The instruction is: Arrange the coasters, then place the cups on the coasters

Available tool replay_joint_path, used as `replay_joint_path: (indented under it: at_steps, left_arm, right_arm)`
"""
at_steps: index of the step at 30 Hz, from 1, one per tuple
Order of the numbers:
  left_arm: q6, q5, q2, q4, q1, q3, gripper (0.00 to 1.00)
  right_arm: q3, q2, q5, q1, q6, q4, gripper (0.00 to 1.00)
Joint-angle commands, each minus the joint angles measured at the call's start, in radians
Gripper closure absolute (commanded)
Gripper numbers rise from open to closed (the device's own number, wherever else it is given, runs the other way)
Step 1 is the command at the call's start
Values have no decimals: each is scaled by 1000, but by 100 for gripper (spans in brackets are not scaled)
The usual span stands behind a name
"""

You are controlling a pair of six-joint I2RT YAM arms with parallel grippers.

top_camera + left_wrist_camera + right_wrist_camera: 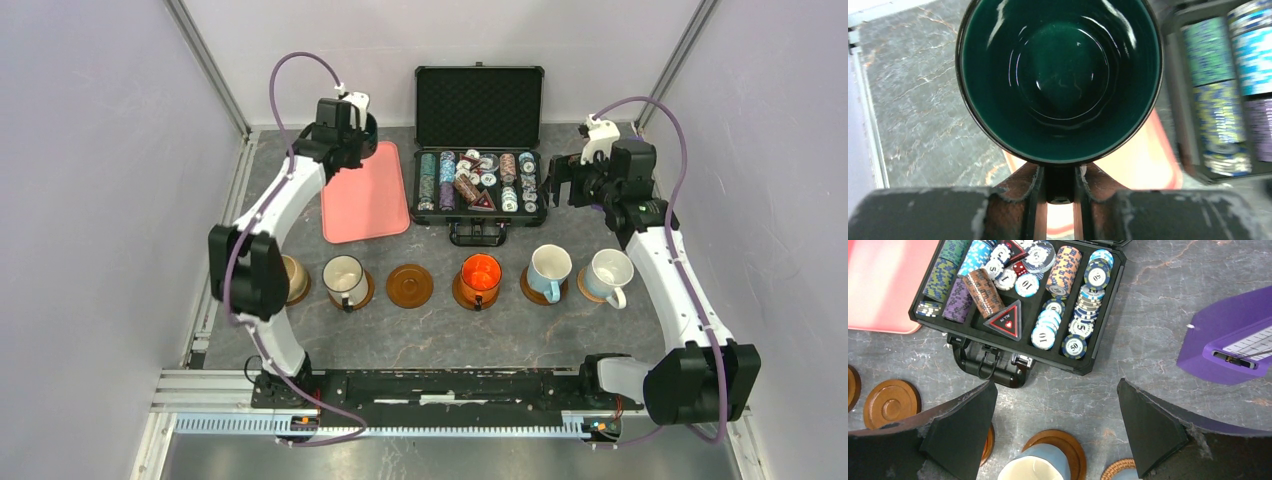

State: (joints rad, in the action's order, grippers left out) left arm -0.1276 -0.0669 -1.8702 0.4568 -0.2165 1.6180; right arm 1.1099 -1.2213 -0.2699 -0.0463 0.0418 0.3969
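Left tool (pixel 1060 186) clamps green mug (pixel 1060 75); right tool (pixel 1055 385) spread.

The dark green ceramic mug (pixel 1058 80) has a glossy glaze, and bright streaks of light reflect inside it. The grey bench (pixel 918 100) looks like smooth stone with pale veins. The round brown wooden coaster (pixel 410 285) is lacquered and shiny, while the tan woven coaster (pixel 1115 471) looks rough. The pink rectangular mat (pixel 365 205) is smooth and matt. The open black case (pixel 480 105) has dimpled foam in its lid. The left fingers (pixel 1013 210) have brown pads with scuffed, flaking edges. The right fingers (pixel 963 430) are matt black and frayed.
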Motion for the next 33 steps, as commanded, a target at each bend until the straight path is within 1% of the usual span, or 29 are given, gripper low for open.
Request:
replay_joint_path:
  at_steps: [1,4,8,11,13,18,23,28,33]
  left_arm:
    - [245,-199,224,-76,-143,-68,98]
    - [358,-190,339,-3,-234,-135,98]
    - [412,-164,458,43,-365,-229,98]
    - [443,-205,511,129,-461,-247,98]
    - [501,-236,536,182,-511,-270,98]
    - [608,-239,575,226,-609,-369,98]
    - [630,-267,608,229,-661,-470,98]
    - [663,-275,593,214,-667,-538,98]
    - [665,-284,583,201,-675,-588,98]
  right_arm:
    - [-8,32,11,15,-34,-4,2]
    - [-9,36,16,27,-33,13,2]
    - [-9,39,17,40,-79,34,2]
    - [-6,40,17,40,-86,51,2]
    - [-12,46,17,40,-86,54,2]
    - [-35,71,14,69,-98,73,2]
    - [-67,96,11,72,-117,83,2]
    - [-88,97,2,72,-104,80,2]
    - [-99,100,2,73,-90,76,2]
